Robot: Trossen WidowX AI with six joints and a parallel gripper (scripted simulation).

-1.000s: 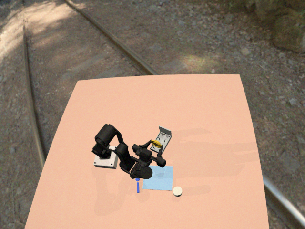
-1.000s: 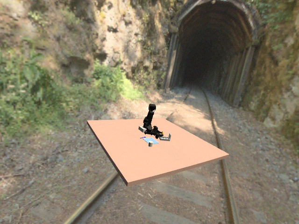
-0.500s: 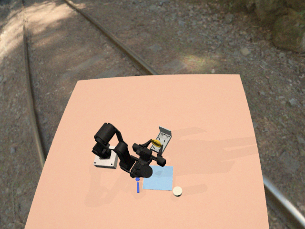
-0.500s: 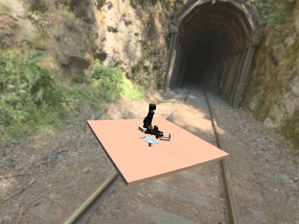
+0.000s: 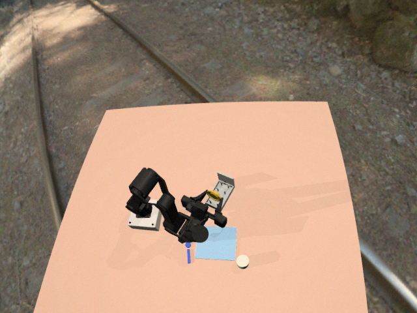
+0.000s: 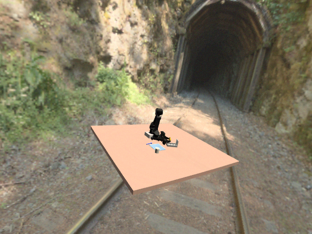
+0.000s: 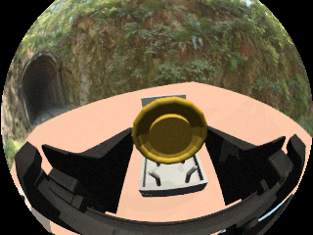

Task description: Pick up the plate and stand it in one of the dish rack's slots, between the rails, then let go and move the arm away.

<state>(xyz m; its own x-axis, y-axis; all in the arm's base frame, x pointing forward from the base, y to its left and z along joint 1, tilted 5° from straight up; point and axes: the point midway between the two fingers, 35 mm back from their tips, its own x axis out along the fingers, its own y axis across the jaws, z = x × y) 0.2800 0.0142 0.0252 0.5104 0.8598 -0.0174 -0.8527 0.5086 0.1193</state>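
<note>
A yellow plate [image 5: 214, 195] [image 6: 169, 139] [image 7: 170, 132] is held by its opposite edges, tilted up so that its round face shows in the wrist view. My gripper [image 5: 214, 195] [image 7: 169, 131] is shut on the plate and holds it above the dish rack. The grey-white dish rack [image 5: 230, 194] [image 6: 172, 146] [image 7: 171, 191] has dark pegs on its floor and a taller grey panel at its far end. In the wrist view the plate hides the rack's middle and part of that panel. Any gap between plate and rack is hard to judge.
A light blue mat [image 5: 219, 247] [image 6: 158, 146] lies beside the arm. A cream cylinder [image 5: 242, 261] [image 6: 157, 150] stands at the mat's corner. A blue bar [image 5: 189, 256] and a small blue disc [image 5: 187, 245] lie at its other side.
</note>
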